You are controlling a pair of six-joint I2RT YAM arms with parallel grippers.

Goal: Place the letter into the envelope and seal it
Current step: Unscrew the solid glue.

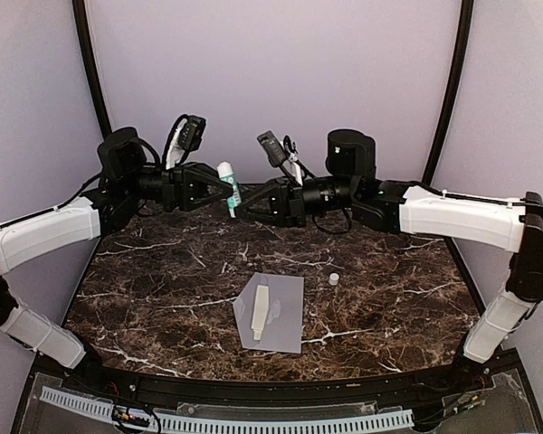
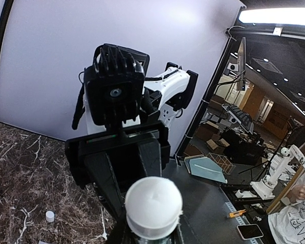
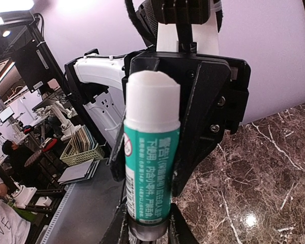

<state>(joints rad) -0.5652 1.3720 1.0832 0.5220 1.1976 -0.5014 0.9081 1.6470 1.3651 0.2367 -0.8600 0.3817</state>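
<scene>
Top external: envelope [image 1: 287,318] on dark marble table [image 1: 163,271], lavender walls [image 1: 271,72].

**Bkgd / room**
Lavender backdrop walls [image 1: 271,72] on 3 sides, black curved poles [image 1: 87,63] at the rear corners. Dark brown marble tabletop [image 1: 163,271] w/ white veins. Beyond the backdrop: lab space, bright ceiling light strip [image 2: 277,15], wire basket [image 3: 84,153].

Pale grey-lavender envelope [image 1: 285,318] flat on the dark marble table [image 1: 163,271], narrow cream folded letter [image 1: 261,313] atop it.
</scene>
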